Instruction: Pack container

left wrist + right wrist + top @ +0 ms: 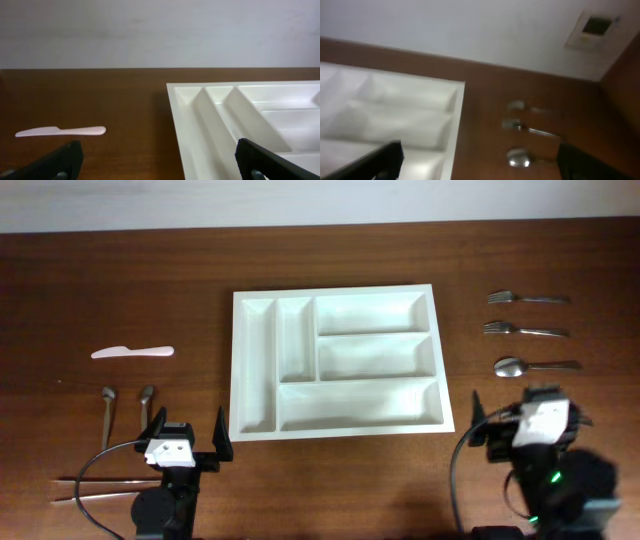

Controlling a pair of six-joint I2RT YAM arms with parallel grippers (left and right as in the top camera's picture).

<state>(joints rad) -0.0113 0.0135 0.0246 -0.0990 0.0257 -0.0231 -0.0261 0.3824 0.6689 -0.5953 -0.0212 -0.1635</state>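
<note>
The white container [256, 430], a cutlery tray with five empty compartments, lies in the middle of the table; it also shows in the left wrist view [190, 130] and the right wrist view [455, 125]. My left gripper [185, 432] is open and empty, near the tray's front left corner. My right gripper [530, 415] is open and empty, right of the tray's front right corner, just in front of a metal spoon [535, 366]. Two forks [527, 298] [524, 331] lie beyond the spoon. The spoon [519, 157] shows between the right fingers.
A white plastic knife [132, 352] lies at the left, also in the left wrist view [60, 131]. Two small metal spoons [108, 408] [146, 402] lie in front of it. Chopsticks [95, 487] lie at the front left, by the left arm's base.
</note>
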